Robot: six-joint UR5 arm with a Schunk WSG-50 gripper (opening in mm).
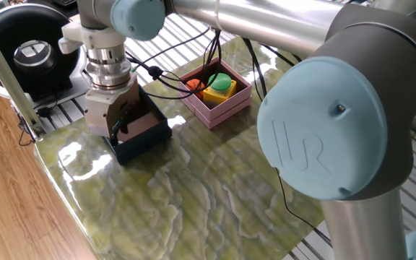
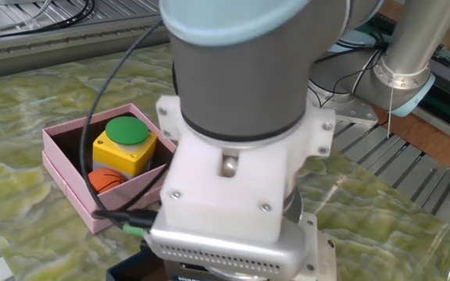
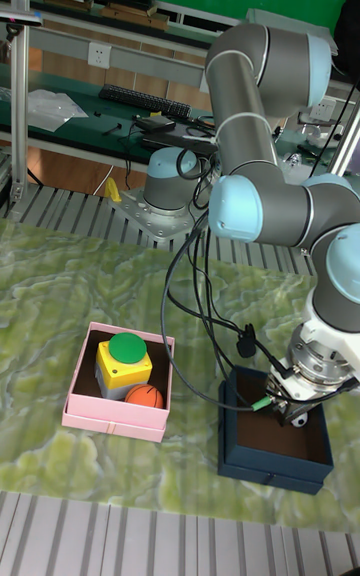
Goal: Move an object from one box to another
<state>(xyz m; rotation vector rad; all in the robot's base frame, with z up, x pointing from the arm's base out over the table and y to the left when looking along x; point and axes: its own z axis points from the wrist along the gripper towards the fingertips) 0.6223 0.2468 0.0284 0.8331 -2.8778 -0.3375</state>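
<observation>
We see the pincer (image 3: pixel 293 417) just over the square dark navy-blue box (image 3: pixel 276 444); we cannot tell its opening. Square pale pink box (image 3: pixel 115 382) holds a yellow block with green cap (image 3: pixel 124 357) and an orange ball (image 3: pixel 145 396).

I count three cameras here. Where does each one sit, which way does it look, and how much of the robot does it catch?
One fixed view: high at the arm's side, looking down past a big blue-capped joint at the square navy-blue box and gripper.
The other fixed view: close behind the wrist, which blocks most of it; square pale pink box beyond.
Tall fixed view: across the marbled green table, showing the whole arm.
All three show the pink box.
</observation>
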